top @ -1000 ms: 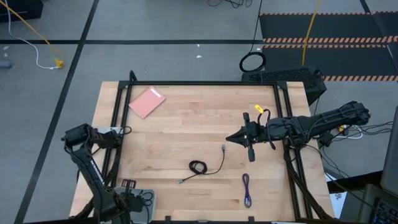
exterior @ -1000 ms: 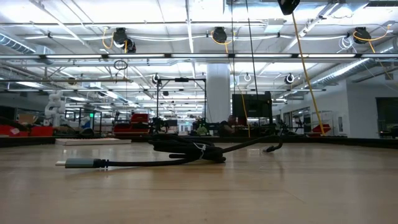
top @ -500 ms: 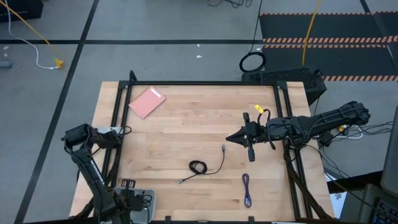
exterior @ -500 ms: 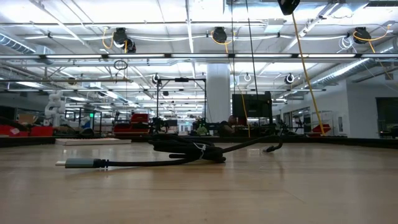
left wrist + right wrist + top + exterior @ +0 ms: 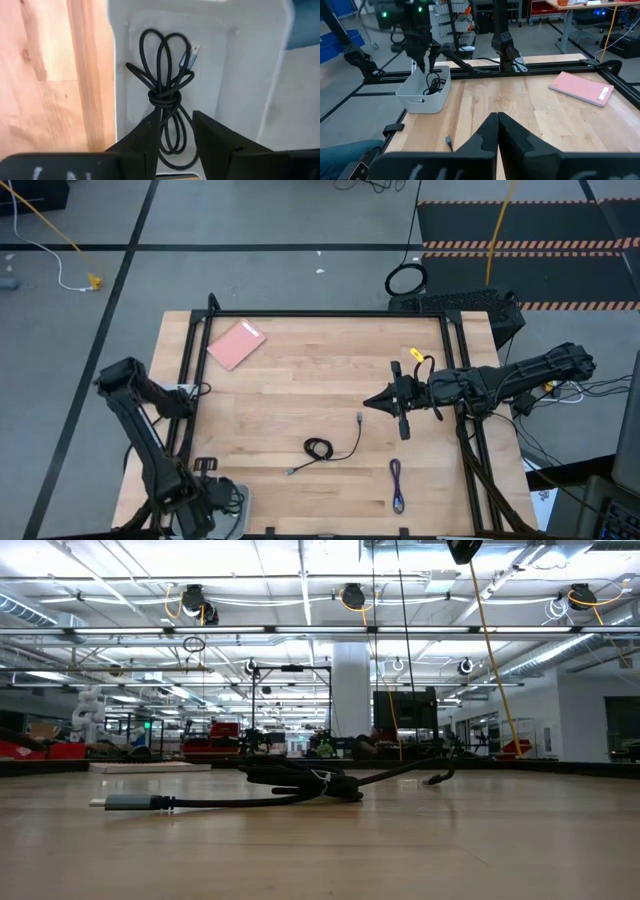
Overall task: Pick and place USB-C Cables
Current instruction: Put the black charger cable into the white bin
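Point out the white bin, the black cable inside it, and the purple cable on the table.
white bin [image 5: 422, 97], right wrist view, its front wall.
black cable in the bin [image 5: 163, 95], left wrist view, the knotted middle.
purple cable [image 5: 397, 483], high view, mid-length.

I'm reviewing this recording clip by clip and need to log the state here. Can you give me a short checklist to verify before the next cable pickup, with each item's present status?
1. One black cable lies inside the white bin: ok.
2. Left gripper has let go of that cable; its fingers stand apart with the cable lying between them in the bin: ok.
3. Left gripper clear of the bin: not ok, it hangs right over it.
4. Second black cable lies loose on the table, unobstructed: ok.
5. Purple-blue cable lies on the table near the front edge: ok.
6. Right gripper shut and empty, above the table away from both cables: ok.
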Motion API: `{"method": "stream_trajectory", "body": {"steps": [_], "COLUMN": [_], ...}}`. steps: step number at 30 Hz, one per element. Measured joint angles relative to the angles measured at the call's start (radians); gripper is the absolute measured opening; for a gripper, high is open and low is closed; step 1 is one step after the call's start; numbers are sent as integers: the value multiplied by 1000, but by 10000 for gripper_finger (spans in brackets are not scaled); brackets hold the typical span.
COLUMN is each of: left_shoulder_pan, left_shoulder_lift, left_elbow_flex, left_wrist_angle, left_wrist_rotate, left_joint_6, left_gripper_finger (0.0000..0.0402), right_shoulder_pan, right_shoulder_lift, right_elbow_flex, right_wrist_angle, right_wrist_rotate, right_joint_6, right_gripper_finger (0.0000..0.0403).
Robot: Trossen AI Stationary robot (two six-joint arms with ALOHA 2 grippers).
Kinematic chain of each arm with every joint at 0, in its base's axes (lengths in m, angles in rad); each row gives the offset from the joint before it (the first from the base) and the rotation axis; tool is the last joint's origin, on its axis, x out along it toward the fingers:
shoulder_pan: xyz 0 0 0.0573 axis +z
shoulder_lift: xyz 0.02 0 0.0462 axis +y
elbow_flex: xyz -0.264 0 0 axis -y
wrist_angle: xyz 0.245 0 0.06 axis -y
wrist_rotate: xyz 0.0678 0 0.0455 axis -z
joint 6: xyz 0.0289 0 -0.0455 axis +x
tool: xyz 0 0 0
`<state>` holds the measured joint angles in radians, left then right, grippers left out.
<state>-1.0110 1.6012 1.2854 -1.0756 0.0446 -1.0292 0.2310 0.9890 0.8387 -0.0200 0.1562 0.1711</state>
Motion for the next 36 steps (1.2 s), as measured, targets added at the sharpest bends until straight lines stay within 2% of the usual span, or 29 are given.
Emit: {"method": "stream_trajectory", "body": {"steps": [14, 21, 29, 36], "left_shoulder_pan": [29, 29, 66, 167], "left_shoulder_lift": [-226, -317, -403, -405], "left_elbow_flex": [0, 0, 0, 0], "left_wrist_angle": [-211, -341, -396, -392], "left_wrist_rotate": [-3, -47, -116, -151], "left_joint_6": [69, 93, 90, 173], "left_gripper_finger": [42, 9, 11, 4], "right_shoulder_pan": [0, 0, 0, 0], "right_shoulder_lift": [0, 0, 0, 0], "right_elbow_flex": [0, -8, -22, -22], "right_wrist_angle": [-16, -8, -6, -26], "right_wrist_rotate": [0, 0, 0, -18], "right_joint_6": [0, 0, 0, 42], "right_gripper_finger": [0, 0, 0, 0]}}
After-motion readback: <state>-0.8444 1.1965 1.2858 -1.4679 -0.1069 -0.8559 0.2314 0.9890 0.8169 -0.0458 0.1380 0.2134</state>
